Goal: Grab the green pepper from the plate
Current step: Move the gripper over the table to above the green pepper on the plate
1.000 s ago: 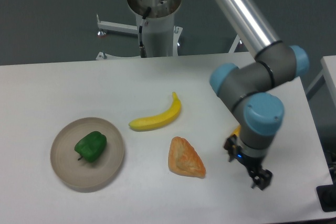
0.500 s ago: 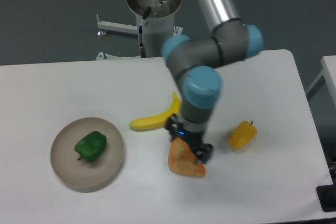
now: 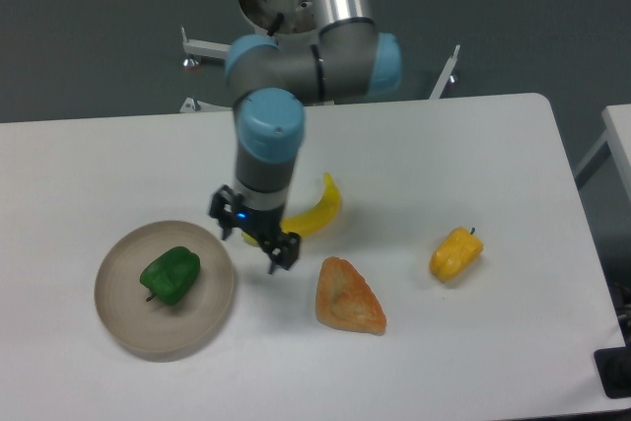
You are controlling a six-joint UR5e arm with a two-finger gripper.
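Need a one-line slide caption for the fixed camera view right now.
UR5e gripper hangs open between banana and plate, green pepper not yet grasped; bread slice and yellow pepper lie aside.

The grey-and-blue arm hides most of the curved yellow banana (image 3: 323, 208); the black two-finger gripper's (image 3: 254, 240) jaws are wide open

Lit evenly and softly from above, with faint shadows under the arm (image 3: 266, 125), mild glare on the white table (image 3: 473, 165), dim background, slightly soft focus throughout.
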